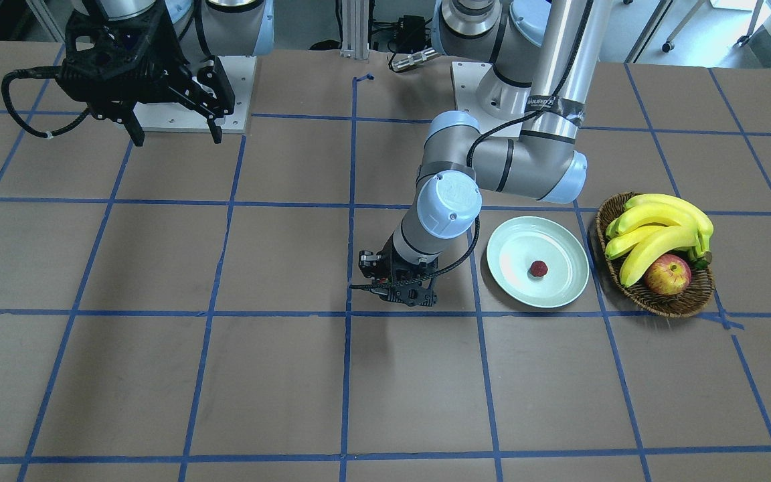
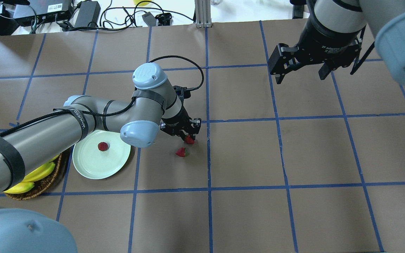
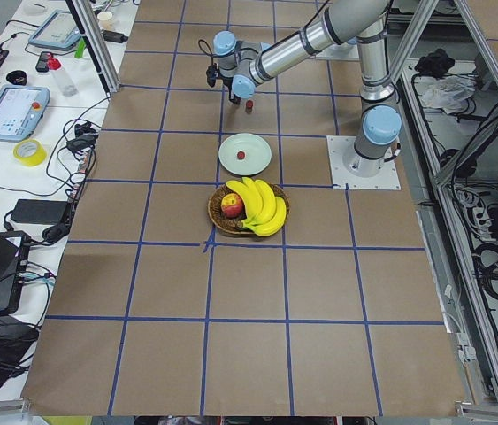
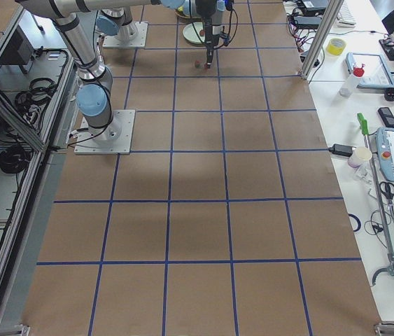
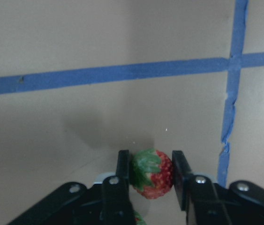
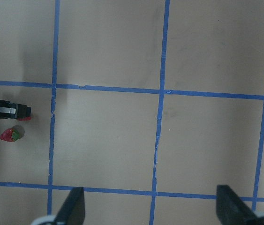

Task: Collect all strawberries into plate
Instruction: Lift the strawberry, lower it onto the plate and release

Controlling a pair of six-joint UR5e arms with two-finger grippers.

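Note:
My left gripper is shut on a strawberry, its fingers pressed on both sides of the berry, low over the table right of the plate. In the overhead view that gripper holds the berry by a blue tape line. A second strawberry lies on the table just in front of it. A third strawberry lies in the pale mint plate. My right gripper is open and empty, high above the table's far right.
A brown wicker basket with bananas and a red-yellow apple stands beside the plate, on the side away from my left gripper. Blue tape lines grid the brown table.

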